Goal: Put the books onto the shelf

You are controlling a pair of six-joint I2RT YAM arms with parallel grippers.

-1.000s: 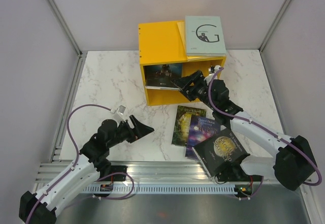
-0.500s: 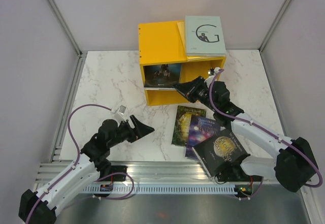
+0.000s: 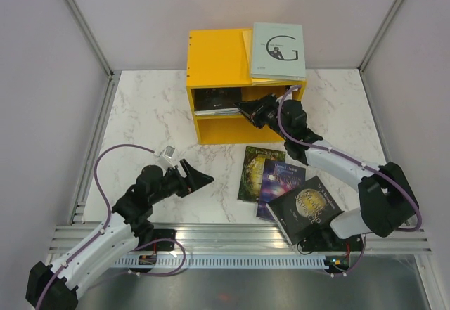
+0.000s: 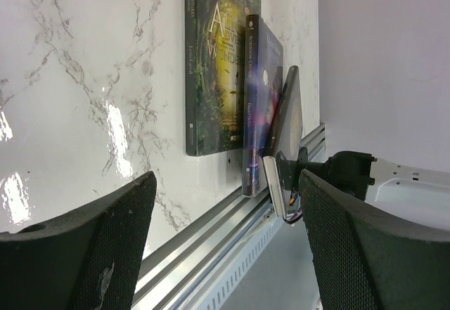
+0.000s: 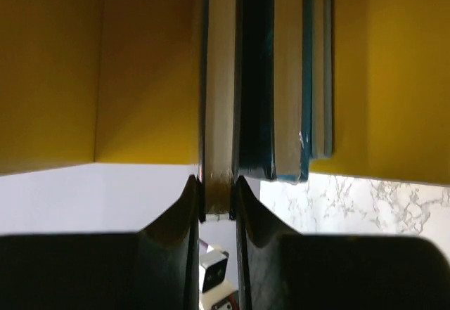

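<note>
The yellow shelf (image 3: 218,67) stands at the back of the table, and a grey book with a big "G" (image 3: 279,50) lies on its top. My right gripper (image 3: 244,106) reaches into the shelf's open front. In the right wrist view the right gripper (image 5: 218,199) is shut on the pale page edge of a book (image 5: 219,78) that lies flat on top of several other books (image 5: 288,78) between the yellow walls. Three books lie on the table: a green one (image 3: 254,173), a galaxy one (image 3: 280,181) and a dark one (image 3: 306,208). My left gripper (image 3: 200,178) hovers open left of them, holding nothing.
The left wrist view shows the left gripper (image 4: 225,243) above the table's marble top, with the green book (image 4: 218,64) and the galaxy book (image 4: 256,106) ahead. Grey walls enclose the marble table (image 3: 148,120).
My right gripper has shut on a book and pushed deeper into the shelf. The shelf has slid a little left and back. The left arm has not moved.
</note>
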